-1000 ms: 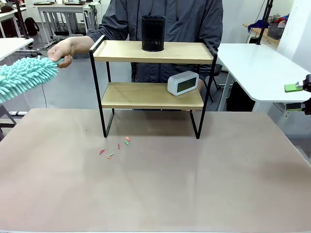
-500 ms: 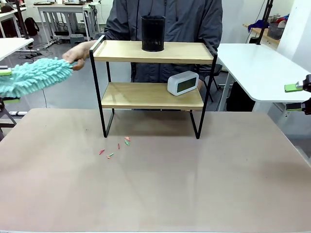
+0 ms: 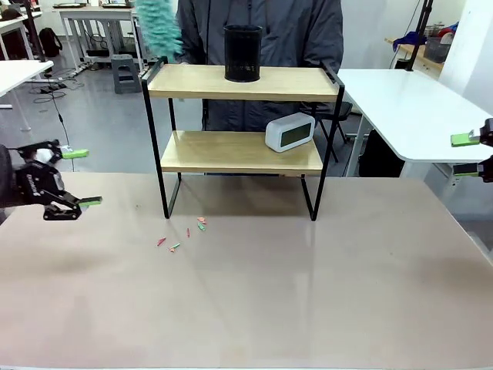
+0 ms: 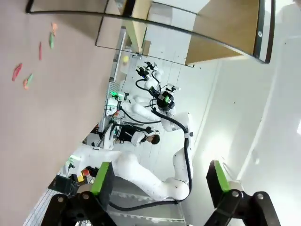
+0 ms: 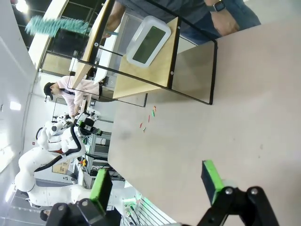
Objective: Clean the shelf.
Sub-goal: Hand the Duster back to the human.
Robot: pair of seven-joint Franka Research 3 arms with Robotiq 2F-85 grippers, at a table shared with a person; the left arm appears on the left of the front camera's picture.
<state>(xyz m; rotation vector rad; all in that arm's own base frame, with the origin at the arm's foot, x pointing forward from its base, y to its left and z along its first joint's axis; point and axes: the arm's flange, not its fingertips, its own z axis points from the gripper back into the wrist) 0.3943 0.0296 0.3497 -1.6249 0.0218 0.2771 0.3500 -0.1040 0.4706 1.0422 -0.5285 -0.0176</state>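
Shelf [image 3: 239, 85] is sitting toward the far side of the counter [image 3: 246, 293], right in front of the person, and it's looking like a light but stiff thing: two thin wooden boards in a skinny black metal frame on four legs. I'm guessing it would slide or tip easily if shoved, so a steadying hold would be best on a frame upright or the end rail, not on a board edge. The black mesh pen cup [image 3: 243, 52] is standing on the top board and the white digital clock [image 3: 290, 132] is leaning on the lower one, and both would probably shift with any bump. Little colored scraps [image 3: 182, 231] are lying on the counter just in front of the shelf's left legs. Compared with a moment ago, the teal fluffy duster [image 3: 159, 27] is now up over the left end of the top board instead of out to the left, and the left gripper [image 3: 69, 177] is now showing at the left edge, fingers spread with nothing between them. The right gripper [image 3: 467, 156] is hanging at the right edge where it was, fingers apart and empty too.
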